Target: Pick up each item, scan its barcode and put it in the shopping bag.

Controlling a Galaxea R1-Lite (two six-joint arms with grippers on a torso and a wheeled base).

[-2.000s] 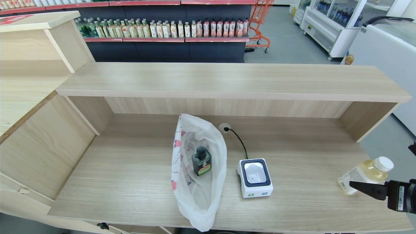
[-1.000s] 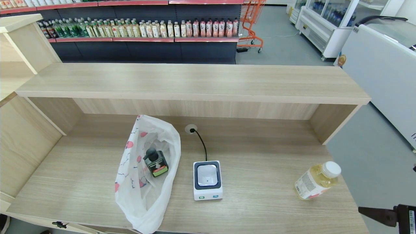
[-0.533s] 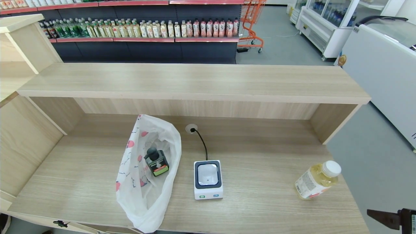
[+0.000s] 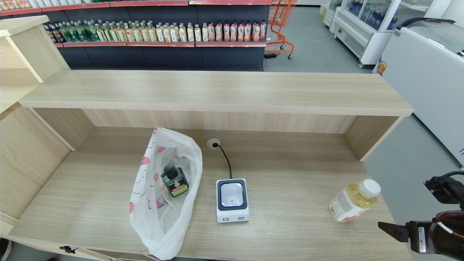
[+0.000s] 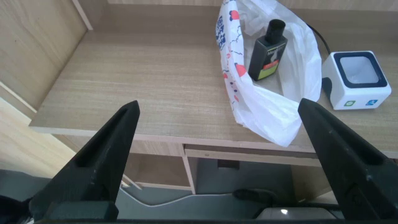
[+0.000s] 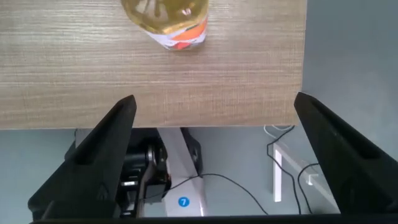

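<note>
A yellow drink bottle (image 4: 353,201) with a white cap stands upright near the counter's right end, also in the right wrist view (image 6: 166,22). My right gripper (image 6: 214,155) is open, just off the counter's front edge, on the near side of the bottle and apart from it; one finger (image 4: 390,229) pokes in at the lower right. The white patterned shopping bag (image 4: 163,195) lies open with a dark bottle (image 4: 174,181) inside, and the white scanner (image 4: 232,199) sits to its right. My left gripper (image 5: 217,162) is open and empty, off the front edge near the bag (image 5: 267,81).
A raised wooden shelf (image 4: 217,90) runs along the back, with side panels at both ends. The scanner cable (image 4: 225,159) runs back to a hole in the counter. Bare counter lies between scanner and bottle. The counter's right edge (image 4: 389,214) is close to the bottle.
The head view swung to the right early on. My right gripper drew back from the bottle and sank toward the lower right corner, then came up and leftward again in the last half second.
</note>
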